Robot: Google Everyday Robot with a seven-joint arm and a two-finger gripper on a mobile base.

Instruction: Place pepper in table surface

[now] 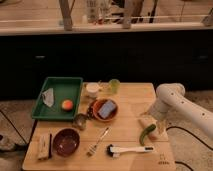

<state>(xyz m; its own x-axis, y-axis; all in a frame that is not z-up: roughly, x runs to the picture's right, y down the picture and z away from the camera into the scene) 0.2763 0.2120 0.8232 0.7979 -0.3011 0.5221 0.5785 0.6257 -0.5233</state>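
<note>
The slim curved green pepper (146, 135) is at the right side of the light tan wooden table surface (125, 125), its lower end near the brush. My gripper (149, 123) comes down from the white arm (169, 97) on the right and sits right at the pepper's upper end, low over the table. I cannot tell whether the pepper rests on the wood or hangs just above it.
A black-and-white brush (127, 149) lies just left of and below the pepper. A fork (98, 141), a dark red bowl (66, 141), a bowl with a blue sponge (106, 109), a pale green cup (114, 86) and a green tray (52, 85) fill the left and middle.
</note>
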